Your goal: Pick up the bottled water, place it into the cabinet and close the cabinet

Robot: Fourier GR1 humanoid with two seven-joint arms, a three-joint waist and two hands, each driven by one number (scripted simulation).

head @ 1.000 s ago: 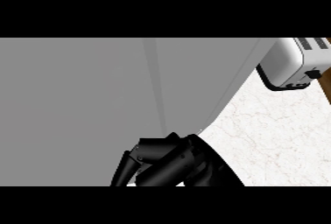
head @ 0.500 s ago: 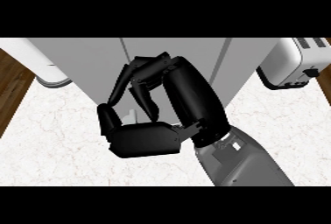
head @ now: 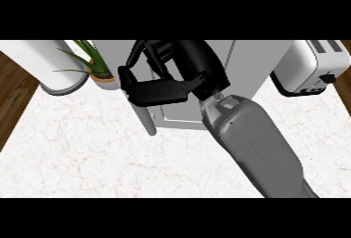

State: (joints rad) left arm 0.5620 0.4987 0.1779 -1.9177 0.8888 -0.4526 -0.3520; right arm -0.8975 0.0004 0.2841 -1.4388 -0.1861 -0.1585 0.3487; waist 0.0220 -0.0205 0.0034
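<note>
Fingers (head: 152, 53) of the black right hand (head: 171, 69) curl shut, holding nothing, before the smooth grey cabinet (head: 243, 65) on veined marble counter (head: 89, 148).

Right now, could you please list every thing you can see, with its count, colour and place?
cabinet: one, light grey, at the back centre of the counter
counter: one, white marble
toaster: one, white, at the right edge
plant: one, green, in a small pot left of the cabinet
cylinder: one, white, far left
bottled water: not visible
right hand: one, black, on a grey forearm, fingers curled, in front of the cabinet
</note>
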